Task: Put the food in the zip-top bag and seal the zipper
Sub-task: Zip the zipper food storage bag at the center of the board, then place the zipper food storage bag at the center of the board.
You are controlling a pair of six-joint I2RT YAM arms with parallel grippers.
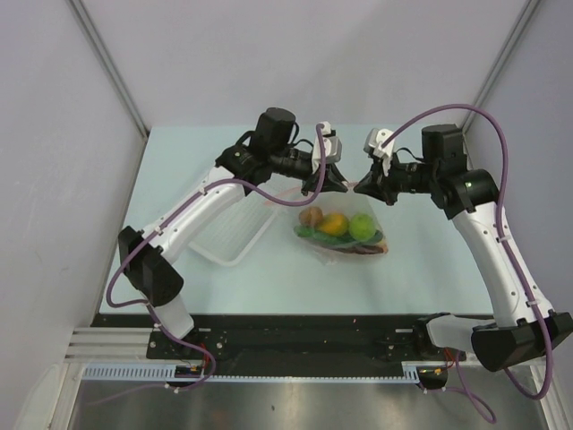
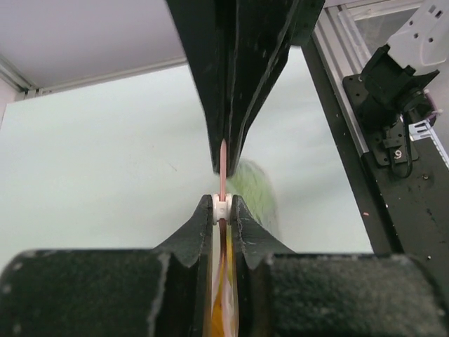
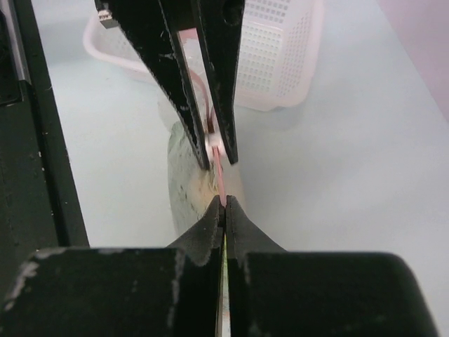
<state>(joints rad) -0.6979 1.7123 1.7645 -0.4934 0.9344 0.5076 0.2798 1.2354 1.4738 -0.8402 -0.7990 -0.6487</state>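
Where the arm bases are bolted along the near edge, the pale green table [image 1: 295,287] is seen stretching away from them. Further out on it, the white plastic tray [image 1: 235,235] is found lying left of centre, partly crossed by the left arm. Near the tray, to its right, the zip-top bag [image 1: 374,215] is held up above the table with the food [image 1: 333,224] gathered inside it. A brown piece, an orange piece and a lime-green ball [image 1: 361,227] are lined up side by side, with green and dark red pieces beneath them. The bag's mouth is held raised at its far side, where both claws are brought tip to tip above it.

The left gripper [image 1: 333,185] is closed on the zipper [image 2: 223,163]. Its fingers are set against a small white slider [image 2: 222,208] seated on the pink-red strip, so that only a narrow gap, filled by that slider, is left between them. The right gripper [image 1: 363,188] is pinched fully shut on the same strip, just beside the left one. Between the two claws a short stretch of the strip is seen pulled straight. Whether the zipper is sealed along its whole length cannot be told.
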